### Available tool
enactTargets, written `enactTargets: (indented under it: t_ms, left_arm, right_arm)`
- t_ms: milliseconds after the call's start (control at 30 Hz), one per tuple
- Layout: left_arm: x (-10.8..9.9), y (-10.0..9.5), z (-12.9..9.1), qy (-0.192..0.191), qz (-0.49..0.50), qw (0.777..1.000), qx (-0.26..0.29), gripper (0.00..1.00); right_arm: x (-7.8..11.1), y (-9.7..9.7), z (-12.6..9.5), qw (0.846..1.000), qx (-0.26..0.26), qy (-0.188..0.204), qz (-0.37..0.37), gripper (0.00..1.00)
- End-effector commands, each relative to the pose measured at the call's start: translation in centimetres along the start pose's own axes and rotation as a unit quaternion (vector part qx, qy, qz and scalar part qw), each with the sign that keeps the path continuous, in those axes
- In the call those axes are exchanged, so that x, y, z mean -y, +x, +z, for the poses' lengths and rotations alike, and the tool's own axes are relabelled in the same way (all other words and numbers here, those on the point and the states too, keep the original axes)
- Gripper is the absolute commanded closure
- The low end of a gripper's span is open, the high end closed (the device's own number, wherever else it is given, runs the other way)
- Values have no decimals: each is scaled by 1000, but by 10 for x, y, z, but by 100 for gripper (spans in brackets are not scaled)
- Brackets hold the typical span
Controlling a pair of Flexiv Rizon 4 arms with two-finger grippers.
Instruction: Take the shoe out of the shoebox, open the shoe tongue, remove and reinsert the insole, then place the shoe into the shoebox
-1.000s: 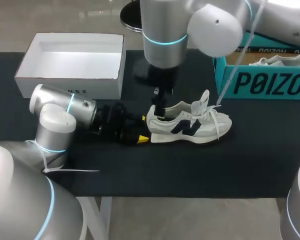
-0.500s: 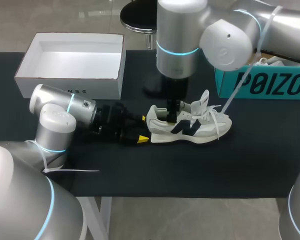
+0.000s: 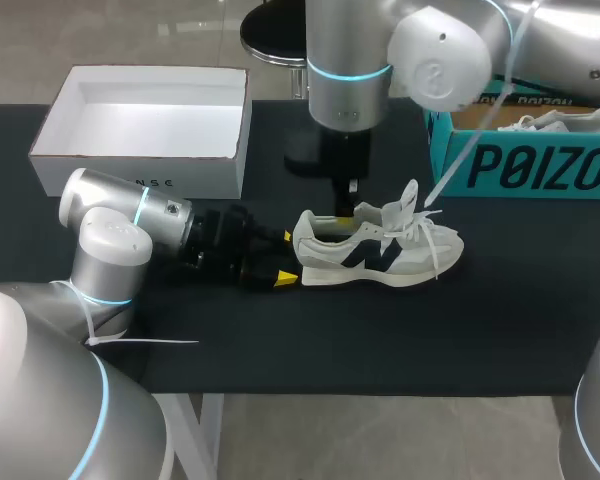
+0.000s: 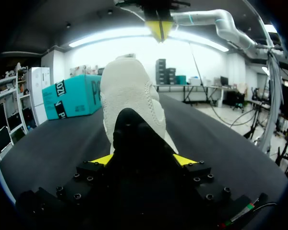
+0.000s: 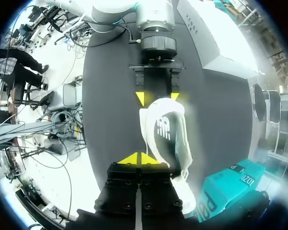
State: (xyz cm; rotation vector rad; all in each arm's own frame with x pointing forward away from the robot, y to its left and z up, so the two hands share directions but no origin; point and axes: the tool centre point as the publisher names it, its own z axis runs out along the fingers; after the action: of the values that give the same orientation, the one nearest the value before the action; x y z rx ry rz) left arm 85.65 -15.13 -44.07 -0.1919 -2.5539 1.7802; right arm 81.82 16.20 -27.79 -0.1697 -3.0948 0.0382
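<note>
Shoe [image 3: 380, 252]: out of the shoebox [image 3: 140, 172], upright on its sole on the black table [image 3: 380, 340], heel toward the left arm.
Shoebox: white, open, no shoe inside, well apart from the shoe.
Left gripper [image 3: 285, 258]: clamped on the heel, one yellow tip at each side, low on the table.
Right gripper [image 3: 346, 212]: hangs just above the shoe's opening, tips pressed together, nothing between them.
Tongue [image 3: 408, 200]: raised and tipped toward the toe, laces loose, opening exposed.
Insole [image 5: 164, 134]: dark with a pale print, flat inside the shoe, touched by neither gripper.
Teal box [image 3: 540, 165]: beyond the toe, another shoe inside, not part of this step.
Done, by the look of things: taking the shoe out, opening the tongue.
Uncertain: whether the insole has yet to come out or is already back in.
Remaining at least: return of the shoe to the white shoebox; likely also the insole work, given the shut tips poised over the opening.
</note>
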Motion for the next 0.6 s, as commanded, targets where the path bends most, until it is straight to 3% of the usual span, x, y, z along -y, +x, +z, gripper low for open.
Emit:
enactTargets:
  t_ms: [33,233,300,600]
  left_arm:
    - [-2,-1,1,-1,0,1000,-1,100]
    - [-2,-1,1,-1,0,1000,-1,100]
    - [-2,-1,1,-1,0,1000,-1,100]
    - [-2,-1,1,-1,0,1000,-1,100]
  right_arm:
    - [-12,-17,9,999,-24,25,-5,100]
    - [-9,-34,27,999,-42,25,-13,100]
    - [-7,-39,33,999,-45,0,-17,100]
    - [0,-51,54,999,-47,-12,-24,100]
